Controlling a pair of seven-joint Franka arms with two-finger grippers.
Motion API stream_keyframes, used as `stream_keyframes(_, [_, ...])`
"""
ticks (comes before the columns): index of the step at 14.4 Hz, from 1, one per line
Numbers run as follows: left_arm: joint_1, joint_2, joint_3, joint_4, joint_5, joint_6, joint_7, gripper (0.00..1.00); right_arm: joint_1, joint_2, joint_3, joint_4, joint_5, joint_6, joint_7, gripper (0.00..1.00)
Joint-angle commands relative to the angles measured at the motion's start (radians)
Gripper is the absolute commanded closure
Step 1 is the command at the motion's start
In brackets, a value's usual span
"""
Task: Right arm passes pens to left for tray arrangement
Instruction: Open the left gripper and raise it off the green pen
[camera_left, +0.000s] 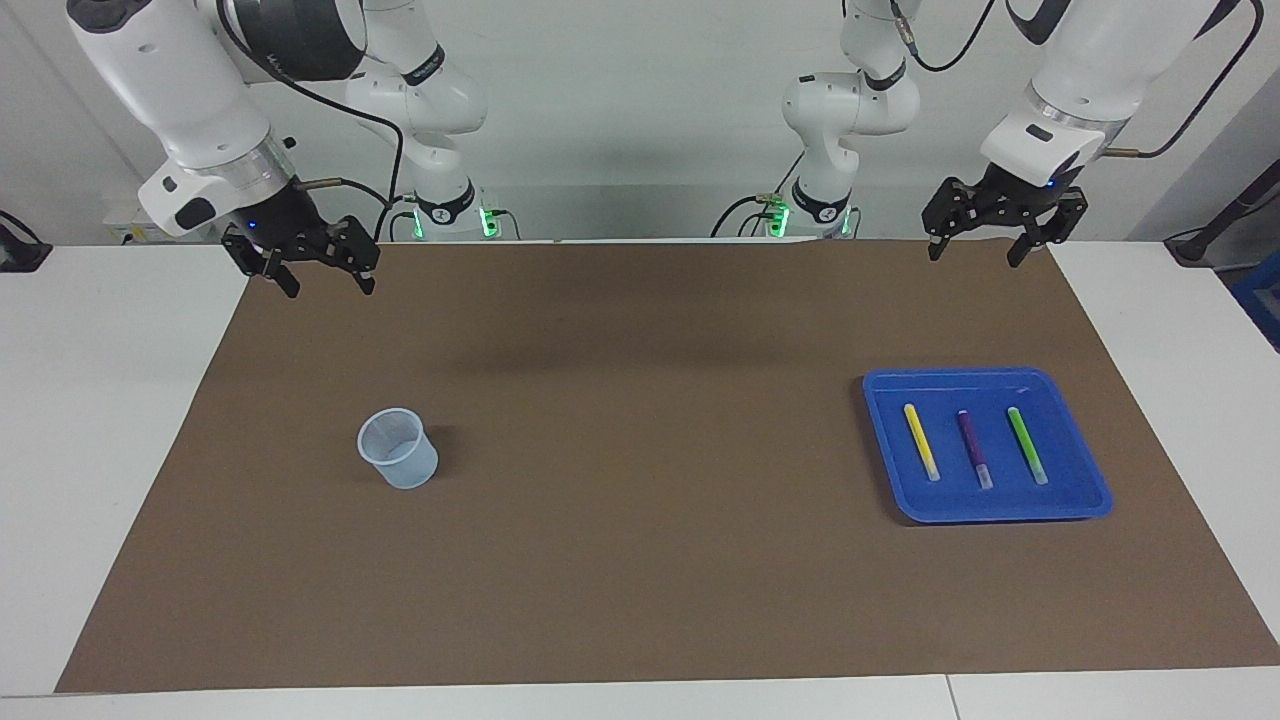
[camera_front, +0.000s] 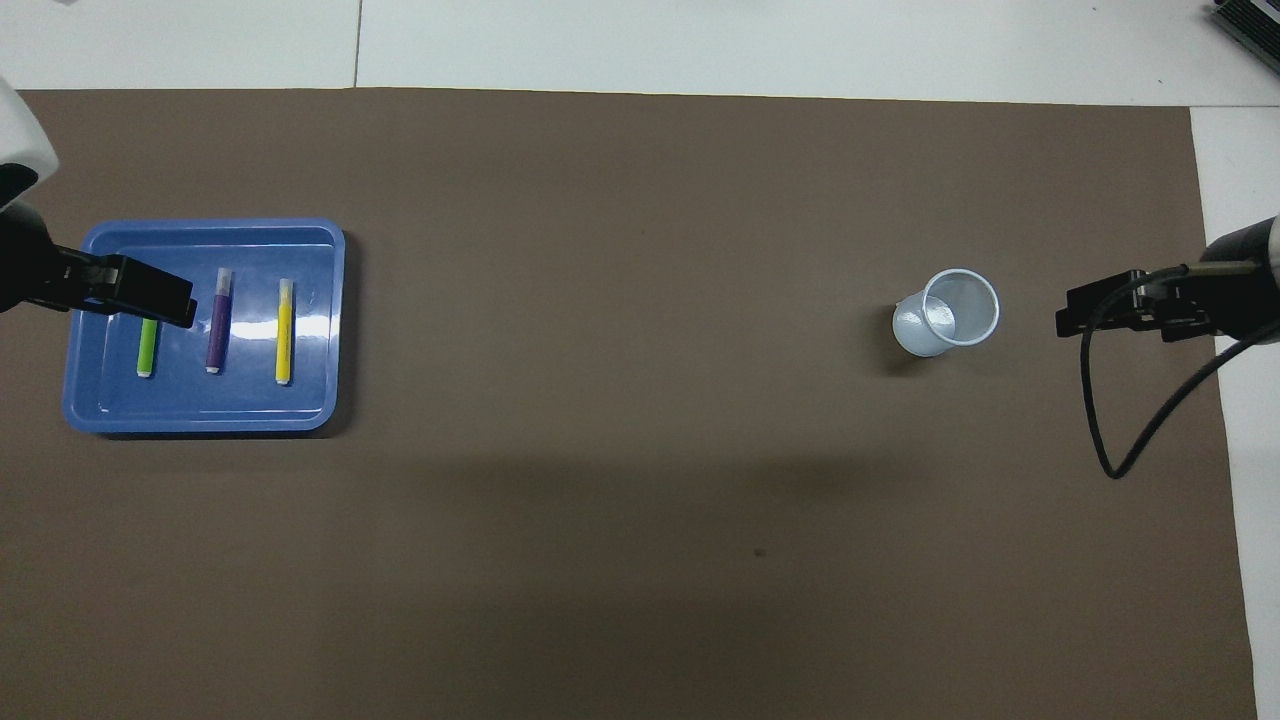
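A brown mat covers most of the white table, and everything of the task lies on it. Both white arms are raised and carry nothing. The right arm, with a green light at its base, holds the right gripper in the air over the mat at its own end of the table, away from the edge nearest the robots; its fingers are spread apart and empty. The left arm holds the left gripper high over the tray's area at the left arm's end, well above the tray and clear of it; its fingers are likewise released, with nothing between them. In the overhead view this gripper overlaps the tray's outline, yet the facing view shows it well above the tray. The blue tray rests flat on the mat toward the left arm's end of the table. Inside it lie the three pens, side by side, roughly parallel and not touching: the yellow pen, the purple pen in the middle, and the green pen outermost. A small translucent cup stands upright on the mat toward the right arm's end, well apart from the tray.
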Motion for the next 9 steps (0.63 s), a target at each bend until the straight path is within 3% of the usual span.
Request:
stream_keyframes(1, [0.033,-0.027,-0.014,-0.091,-0.021,0.088,-0.005,0.0,-0.006,-0.02,0.004,-0.016,-0.022,-0.01,-0.013,0.0])
stream_keyframes(4, [0.071,-0.036,-0.028,-0.163,-0.021,0.165,-0.003,0.0,-0.006,-0.02,0.004,-0.016,-0.022,-0.013,-0.014,0.0])
stream_keyframes(9, [0.073,-0.039,-0.054,-0.156,-0.019,0.152,-0.006,0.0,-0.006,-0.02,0.004,-0.016,-0.022,-0.012,-0.014,0.0])
